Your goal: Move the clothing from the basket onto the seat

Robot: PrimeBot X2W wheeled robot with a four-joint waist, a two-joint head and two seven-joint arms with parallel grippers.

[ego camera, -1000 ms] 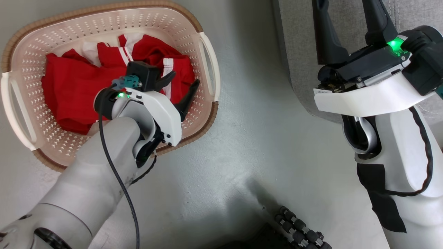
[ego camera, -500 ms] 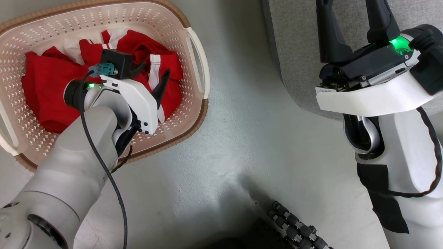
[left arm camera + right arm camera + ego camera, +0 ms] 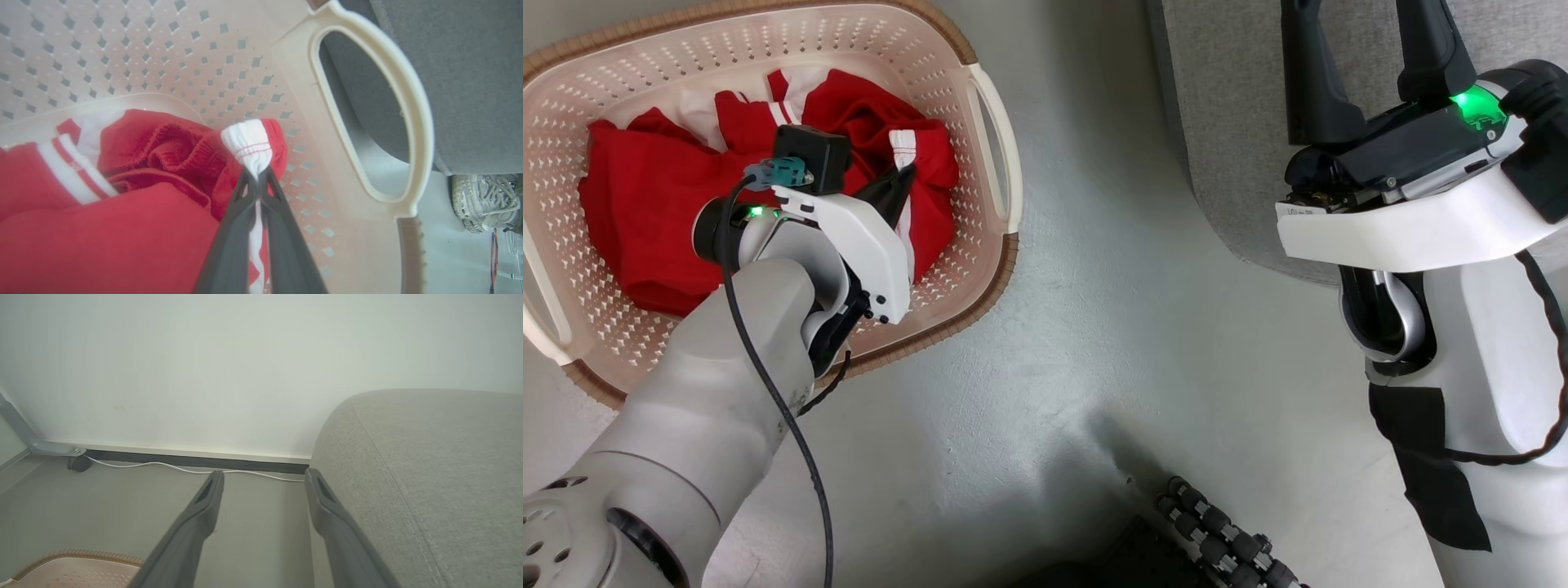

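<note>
Red clothing [image 3: 645, 212] with white stripes lies heaped in the cream basket [image 3: 980, 269] at the upper left of the head view. My left gripper [image 3: 900, 184] reaches into the basket and is shut on a white-trimmed fold of the clothing [image 3: 251, 147], pinched between its dark fingers [image 3: 229, 241] close to the basket's handle [image 3: 412, 122]. The grey seat [image 3: 1225, 122] fills the upper right. My right gripper [image 3: 263, 479] stands open beside the seat's rounded edge [image 3: 408, 465], nothing between its fingers.
Grey floor [image 3: 1094, 327] separates basket and seat. A wall with a dark skirting and a white cable [image 3: 184, 468] runs behind. A person's pale shoe [image 3: 482, 200] stands past the basket's handle. My wheeled base [image 3: 1225, 547] shows at the bottom.
My left gripper has gone from open above the red heap to shut on a white-trimmed fold. The head camera shifted, so the basket sits further left in view.
</note>
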